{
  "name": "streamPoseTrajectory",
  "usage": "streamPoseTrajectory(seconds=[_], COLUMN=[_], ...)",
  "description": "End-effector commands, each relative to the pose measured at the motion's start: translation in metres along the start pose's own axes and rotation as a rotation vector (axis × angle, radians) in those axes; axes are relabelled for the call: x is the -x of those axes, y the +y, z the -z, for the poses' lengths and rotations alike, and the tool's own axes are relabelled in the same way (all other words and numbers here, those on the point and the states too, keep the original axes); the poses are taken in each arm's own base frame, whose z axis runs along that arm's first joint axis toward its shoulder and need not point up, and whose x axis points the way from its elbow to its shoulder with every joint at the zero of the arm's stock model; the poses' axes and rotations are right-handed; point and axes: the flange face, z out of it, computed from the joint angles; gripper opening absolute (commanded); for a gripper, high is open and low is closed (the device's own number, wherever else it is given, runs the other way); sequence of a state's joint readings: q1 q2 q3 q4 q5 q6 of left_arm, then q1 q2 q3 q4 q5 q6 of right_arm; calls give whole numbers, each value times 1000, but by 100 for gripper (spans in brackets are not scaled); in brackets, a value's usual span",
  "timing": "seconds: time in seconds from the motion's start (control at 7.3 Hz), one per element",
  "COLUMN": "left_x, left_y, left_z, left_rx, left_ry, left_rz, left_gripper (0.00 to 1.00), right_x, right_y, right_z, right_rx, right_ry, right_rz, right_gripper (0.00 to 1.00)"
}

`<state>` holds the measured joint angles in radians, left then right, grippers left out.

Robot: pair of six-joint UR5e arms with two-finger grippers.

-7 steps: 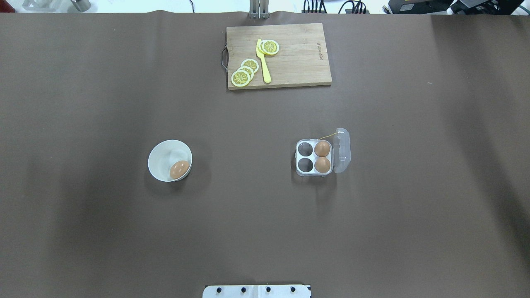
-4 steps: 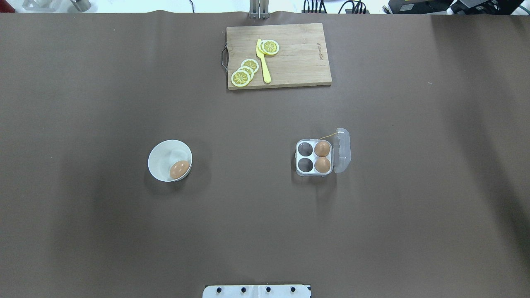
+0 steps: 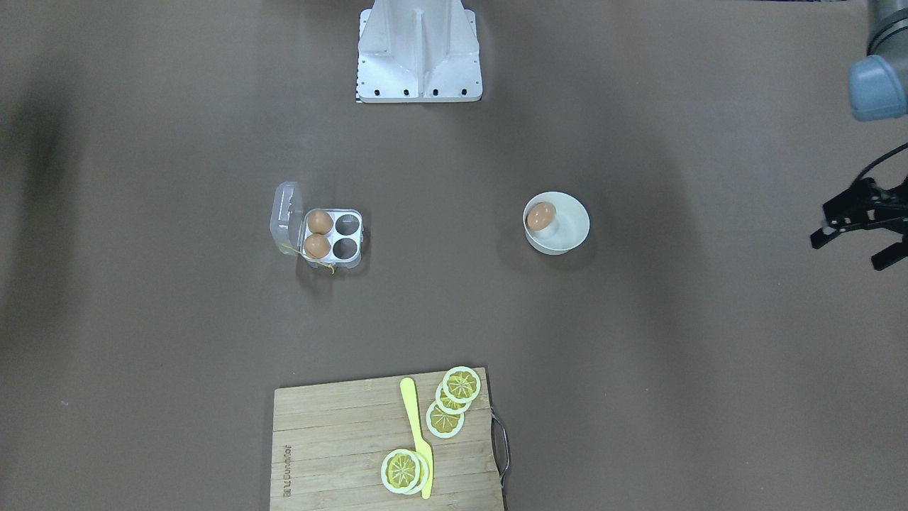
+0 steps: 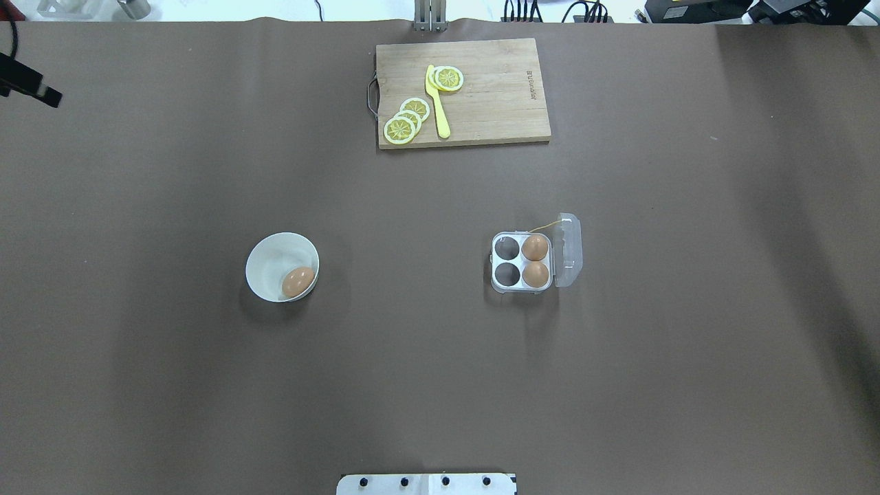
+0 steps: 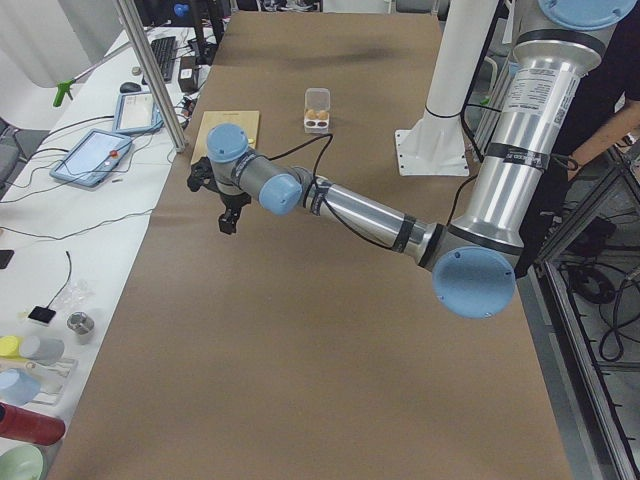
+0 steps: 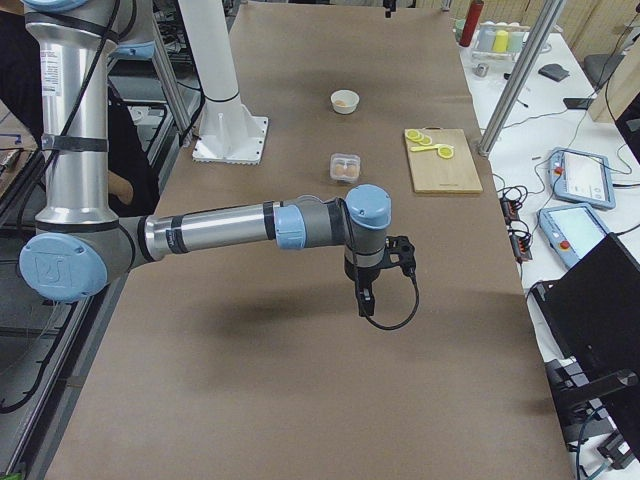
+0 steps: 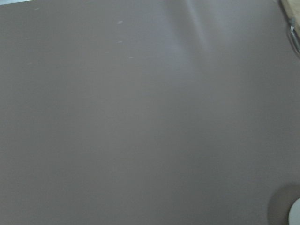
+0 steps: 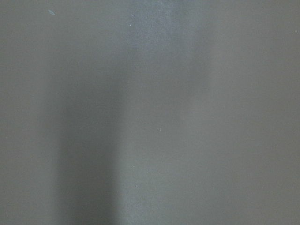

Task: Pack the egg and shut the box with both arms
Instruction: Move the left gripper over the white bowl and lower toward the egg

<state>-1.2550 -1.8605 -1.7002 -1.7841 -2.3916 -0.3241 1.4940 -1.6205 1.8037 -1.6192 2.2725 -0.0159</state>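
One orange-brown egg (image 4: 298,282) lies in a round white bowl (image 4: 265,251) left of centre; it also shows in the front view (image 3: 541,215). The clear four-cell box (image 4: 507,260) stands right of centre with its lid (image 4: 568,249) open to the right. Two eggs (image 4: 535,247) fill its right-hand cells and the two left cells are empty. My left gripper (image 3: 845,255) is open and empty, far out to the left of the bowl at the table's edge. My right gripper (image 6: 365,300) shows only in the right side view, well away from the box; I cannot tell whether it is open or shut.
A wooden cutting board (image 4: 495,89) with lemon slices (image 4: 405,120) and a yellow knife (image 4: 437,103) lies at the far side of the table. The robot's base (image 3: 418,50) stands at the near middle edge. Both wrist views show brown table cover.
A finger of my left gripper has come into the overhead view at the top left edge. The eggs, bowl and box have not moved.
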Motion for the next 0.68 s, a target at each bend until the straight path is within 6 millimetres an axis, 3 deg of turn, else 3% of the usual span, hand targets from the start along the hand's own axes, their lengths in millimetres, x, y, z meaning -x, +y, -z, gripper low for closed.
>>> streamPoseTrajectory(seconds=[0.0, 0.14, 0.27, 0.55], left_x=[-119, -162, -196, -239], left_y=[-13, -18, -24, -1], left_z=[-70, -86, -89, -112], left_rx=[36, 93, 119, 151], left_ry=[-31, -20, -13, 13], left_rz=[-64, -54, -64, -130], left_gripper=[98, 98, 98, 97], right_x=[-1, -2, -1, -2], right_y=[0, 1, 1, 1], right_z=[-1, 0, 0, 1], right_rx=[2, 1, 0, -1], right_ry=[4, 4, 2, 3], right_rz=[-2, -4, -3, -4], right_gripper=[100, 100, 100, 100])
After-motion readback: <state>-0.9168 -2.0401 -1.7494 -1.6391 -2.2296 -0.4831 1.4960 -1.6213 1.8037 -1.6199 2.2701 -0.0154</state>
